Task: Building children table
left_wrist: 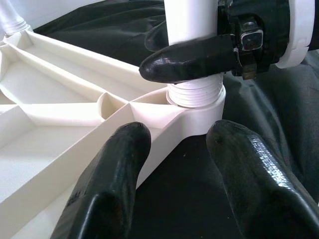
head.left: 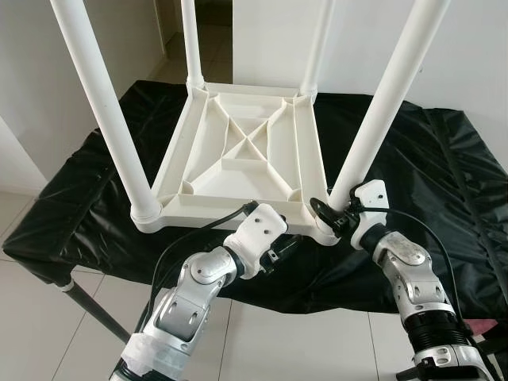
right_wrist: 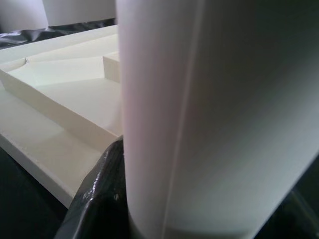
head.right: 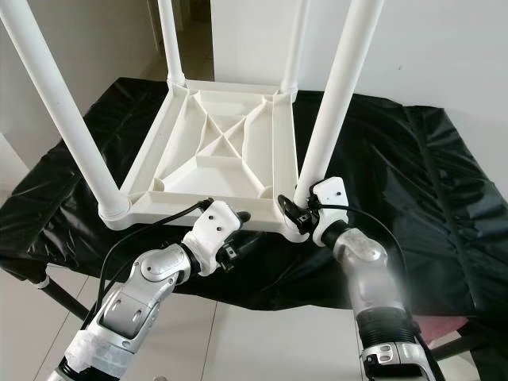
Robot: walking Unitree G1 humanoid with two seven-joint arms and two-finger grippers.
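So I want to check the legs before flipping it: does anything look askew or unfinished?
Yes: the near right leg, held at its base by the right gripper, still shows exposed thread above its socket, so it looks not fully screwed into the tabletop. The other legs look seated.

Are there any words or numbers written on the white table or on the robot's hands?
None can be read.
The upside-down white table and its legs are plain.
The black cloth has no print.
The right hand, gripping the near right leg, carries a small camera part without legible marks.
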